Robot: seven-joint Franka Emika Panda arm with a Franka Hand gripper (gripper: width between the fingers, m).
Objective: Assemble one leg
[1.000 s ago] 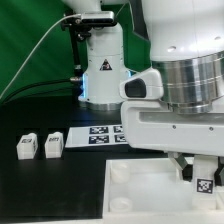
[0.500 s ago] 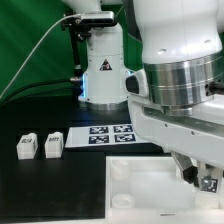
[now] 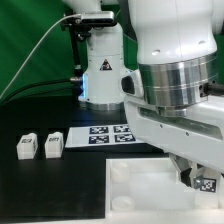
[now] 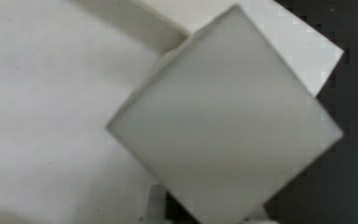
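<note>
My gripper point(image 3: 201, 180) is low at the exterior view's right, over the near right corner of the large white panel point(image 3: 140, 186). It is shut on a leg point(image 3: 207, 183), a small white block whose marker tag shows between the fingers. In the wrist view this leg point(image 4: 220, 120) fills the picture as a white diamond-shaped face, with the panel point(image 4: 51, 110) behind it. Two more legs point(image 3: 25, 146) point(image 3: 52, 144) stand side by side on the black table at the exterior view's left.
The marker board point(image 3: 105, 133) lies flat behind the panel. A white robot base with a triangle label point(image 3: 101, 68) stands at the back. The arm's large wrist body point(image 3: 175, 90) hides the right part of the scene.
The arm has shifted a little toward the exterior view's left and looms larger. The held leg has stayed near the panel's near right corner, moving only slightly.
</note>
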